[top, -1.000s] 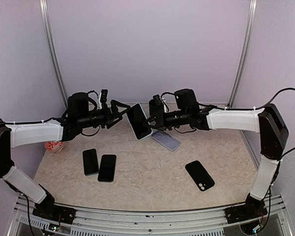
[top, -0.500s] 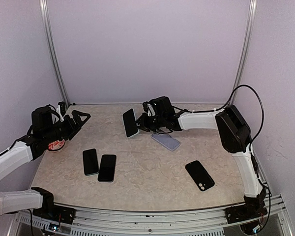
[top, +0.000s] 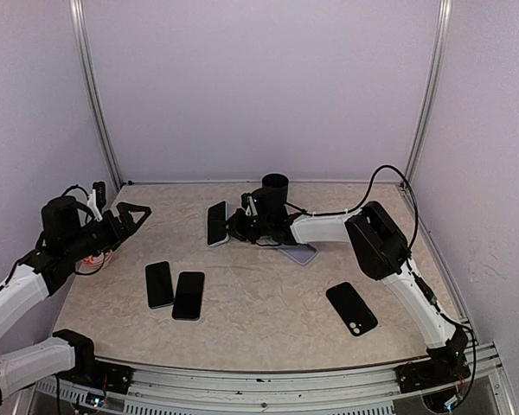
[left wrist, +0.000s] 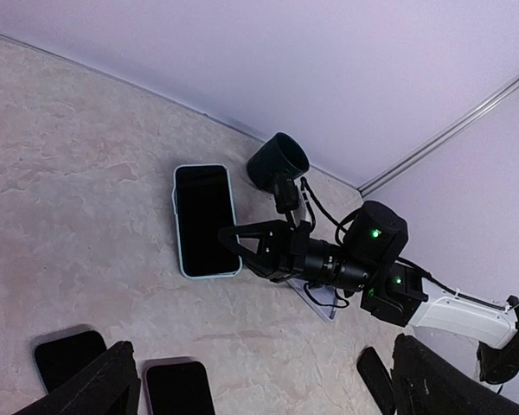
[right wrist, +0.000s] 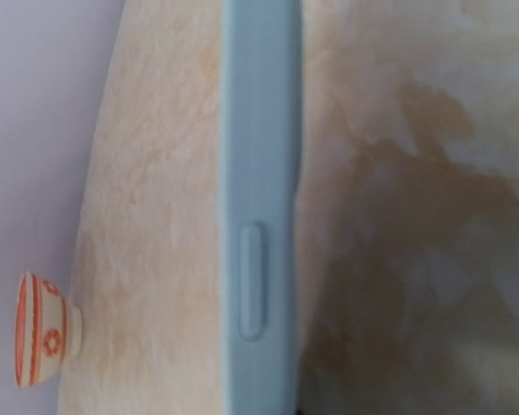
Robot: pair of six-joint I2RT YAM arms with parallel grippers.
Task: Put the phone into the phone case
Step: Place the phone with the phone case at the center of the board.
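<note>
Far table [top: 268, 294] centre | right claw [top: 230, 226] clamps cased phone [top: 216, 223] | left claw [top: 131, 218] wide

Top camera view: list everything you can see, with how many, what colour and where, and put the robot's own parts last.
cased phone: one, black screen in a light blue case, far middle of the table
loose case: one, pale lavender, flat, just right of the cased phone
black phones: two, side by side, near left
back-up phone: one, black, camera lenses showing, near right
cup: one, white with red pattern, left edge, partly behind the left arm
table: one, beige marbled
left fingers: black, spread wide, empty, above the left side
right fingers: black, closed on the cased phone's edge
</note>
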